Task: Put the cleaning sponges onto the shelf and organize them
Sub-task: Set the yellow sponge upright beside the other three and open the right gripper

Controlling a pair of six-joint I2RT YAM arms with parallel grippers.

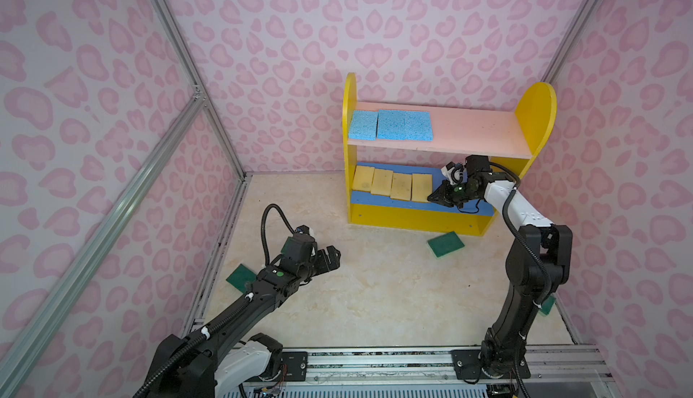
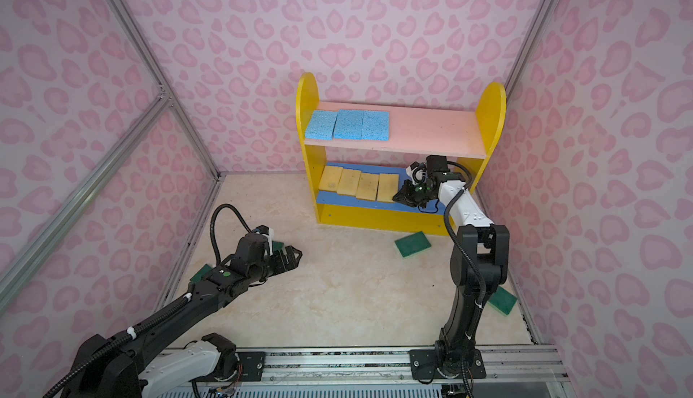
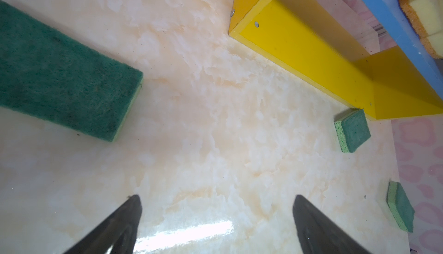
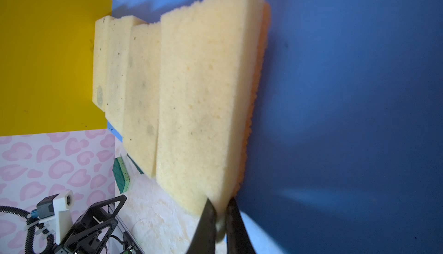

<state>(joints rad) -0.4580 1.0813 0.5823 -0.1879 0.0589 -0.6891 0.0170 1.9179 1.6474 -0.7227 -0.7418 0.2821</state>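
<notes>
Right wrist view: right jaws pinch the near corner of the rightmost pale yellow foam sponge [image 4: 199,102] on the wooden shelf's blue middle board [image 4: 347,85]. Probably light, squashy, floppy; better held mid-edge. Left jaws spread, empty.

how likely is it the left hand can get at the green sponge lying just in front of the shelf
Probably yes. The left hand is open and empty, and only bare floor lies between it and the green sponge. The right arm is up at the shelf, not across that path.
</notes>
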